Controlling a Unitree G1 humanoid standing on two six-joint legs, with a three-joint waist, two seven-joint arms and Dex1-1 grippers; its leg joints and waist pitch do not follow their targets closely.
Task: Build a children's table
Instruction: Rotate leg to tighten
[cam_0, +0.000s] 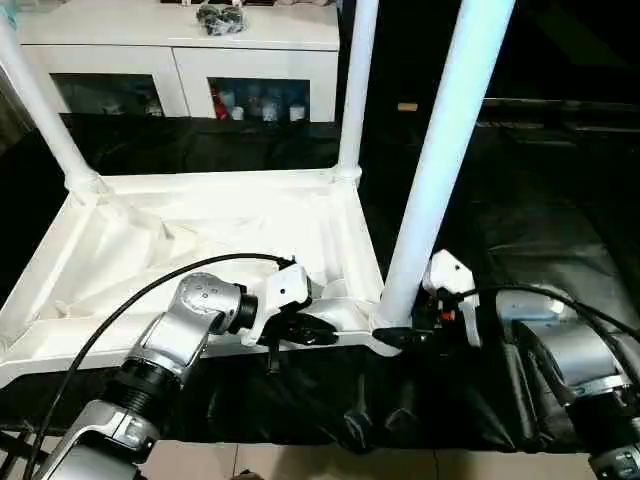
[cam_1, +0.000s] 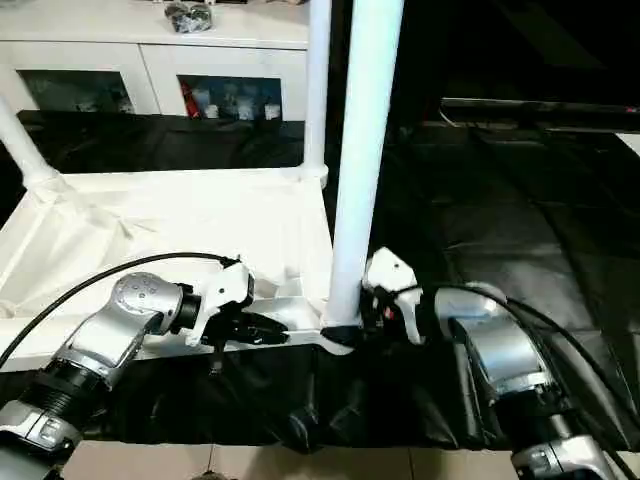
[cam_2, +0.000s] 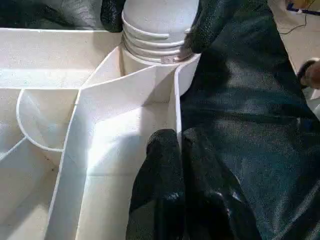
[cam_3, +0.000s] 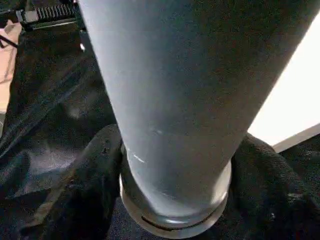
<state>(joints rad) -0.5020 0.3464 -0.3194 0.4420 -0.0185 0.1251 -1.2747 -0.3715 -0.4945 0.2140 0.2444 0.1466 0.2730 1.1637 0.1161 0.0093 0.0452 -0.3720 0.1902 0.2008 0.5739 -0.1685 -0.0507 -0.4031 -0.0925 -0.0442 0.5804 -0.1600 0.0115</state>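
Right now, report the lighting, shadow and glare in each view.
Left eye view: the near leg is lit bright against a dark cloth, and the cabinet's glass doors look dim. Left wrist view: the left gripper casts a soft shadow on the table's ribbed underside. Right wrist view: the leg is shaded grey, with a blown-out white patch beside it.
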